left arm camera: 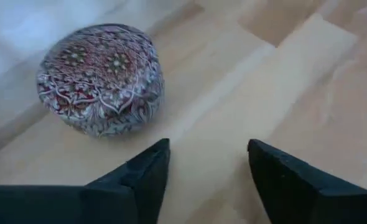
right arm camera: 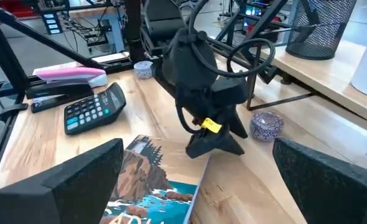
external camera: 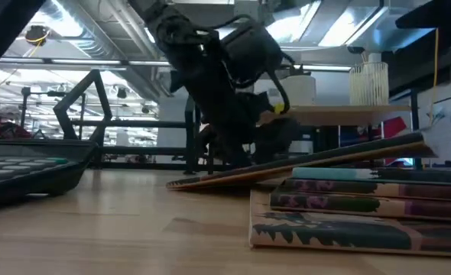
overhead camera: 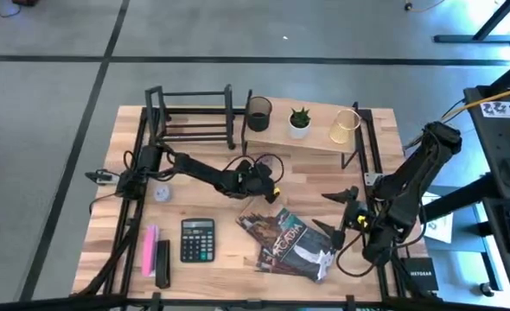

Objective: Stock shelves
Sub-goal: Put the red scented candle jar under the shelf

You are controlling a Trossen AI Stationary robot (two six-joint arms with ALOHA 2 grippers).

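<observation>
The left hand [overhead camera: 268, 183], fingers spread wide and holding nothing, hovers low over the table [overhead camera: 220, 259] just beside a patterned glass paperweight [left arm camera: 99, 78], in front of the light-wood board shelf [overhead camera: 320, 138].

Pale wood tabletop [overhead camera: 229, 250], smooth with a faint sheen, grain plain in the wrist views. Same light wood on the board shelf [overhead camera: 320, 136] at upper centre of the high view; thin matt black metal uprights beneath. Black metal-bar rack [overhead camera: 190, 117] at upper left, matt. Glossy glass paperweight [left arm camera: 101, 76], patterned inside, upper left of the left wrist view. Black wire-mesh cup [right arm camera: 325, 28], upper right of the right wrist view. Glossy printed paper covers on the books [overhead camera: 291, 242]. Matt dark plastic calculator [right arm camera: 95, 108]. Left gripper fingers [left arm camera: 143, 180] matt black, probably plastic.
</observation>
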